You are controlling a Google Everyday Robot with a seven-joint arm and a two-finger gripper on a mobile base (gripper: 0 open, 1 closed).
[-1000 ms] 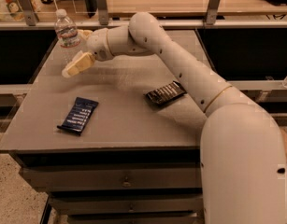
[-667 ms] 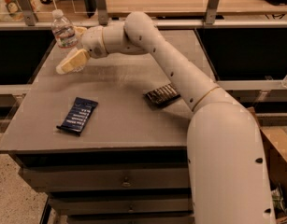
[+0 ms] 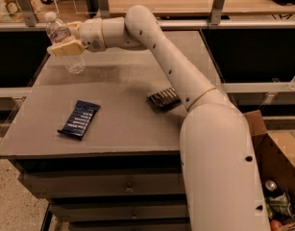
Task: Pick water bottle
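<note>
The water bottle (image 3: 74, 63), clear and ribbed with a white cap, is at the far left corner of the grey table (image 3: 123, 129). It leans with its cap to the left. My gripper (image 3: 67, 37) reaches across from the right, with one pale finger (image 3: 65, 48) in front of the bottle's middle and the other behind it. It is closing on the bottle. The bottle's base is at the table surface or just above it; I cannot tell which.
A dark blue snack packet (image 3: 79, 119) lies at the front left of the table. A dark ribbed packet (image 3: 164, 99) lies by my arm at mid-right. A rail (image 3: 22, 4) runs behind the table. An open cardboard box (image 3: 276, 177) stands on the floor at right.
My gripper has moved left, so the fingers now stand either side of the bottle and are closing on it. The bottle, upright before, now leans left and has shifted slightly.
</note>
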